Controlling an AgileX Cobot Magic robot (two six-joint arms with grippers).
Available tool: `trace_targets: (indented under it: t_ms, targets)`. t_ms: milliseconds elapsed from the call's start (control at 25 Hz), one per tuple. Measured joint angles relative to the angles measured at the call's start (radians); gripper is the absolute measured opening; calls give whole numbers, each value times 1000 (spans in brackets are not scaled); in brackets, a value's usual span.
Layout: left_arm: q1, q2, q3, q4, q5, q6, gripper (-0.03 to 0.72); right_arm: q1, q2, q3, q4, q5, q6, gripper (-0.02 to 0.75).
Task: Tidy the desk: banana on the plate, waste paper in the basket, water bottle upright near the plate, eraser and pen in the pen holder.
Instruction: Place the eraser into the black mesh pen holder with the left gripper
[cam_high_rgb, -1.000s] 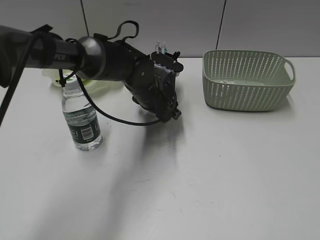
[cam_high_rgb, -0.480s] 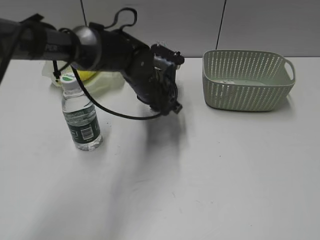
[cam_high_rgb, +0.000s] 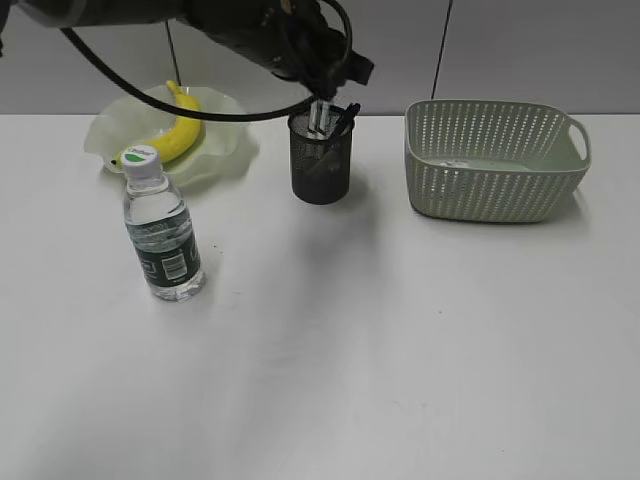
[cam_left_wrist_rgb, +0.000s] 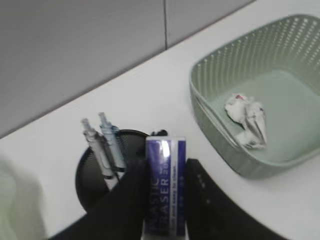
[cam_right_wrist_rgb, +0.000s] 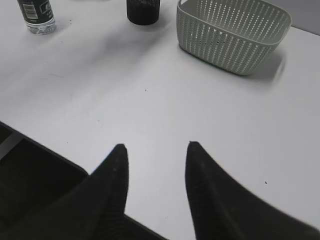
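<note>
Directly above the pen holder (cam_left_wrist_rgb: 107, 170), the eraser (cam_left_wrist_rgb: 165, 185) is clamped on its long sides by the left gripper (cam_left_wrist_rgb: 165, 200). It is judged light, firm and slightly springy, best held mid-sleeve. Well away from the pen holder, the right gripper (cam_right_wrist_rgb: 155, 165) is spread empty.

Banana (cam_high_rgb: 178, 131) on plate (cam_high_rgb: 225, 150); pen holder (cam_high_rgb: 321, 158) between plate, basket (cam_high_rgb: 494, 160); water bottle (cam_high_rgb: 161, 229) before plate.

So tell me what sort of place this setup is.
Most likely a staged office desk in a lab: a plain white tabletop against a grey panelled wall, with a mesh pen holder holding pens, a green basket containing crumpled waste paper, and a water bottle.
</note>
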Motion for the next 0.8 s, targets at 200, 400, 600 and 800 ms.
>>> trace_targets:
  t_ms: [200,400,600,800]
  targets:
    - [72,79,0,-46,-110,0,169,0,0,0,0,0,0,316]
    - [92,138,1,-114,-173,0,170,0,0,0,0,0,0,316]
    - [91,141,1,-119,-193,0,393,0,0,0,0,0,0,316]
    - [91,83,1,-121,-127,0,457,0,0,0,0,0,0,316]
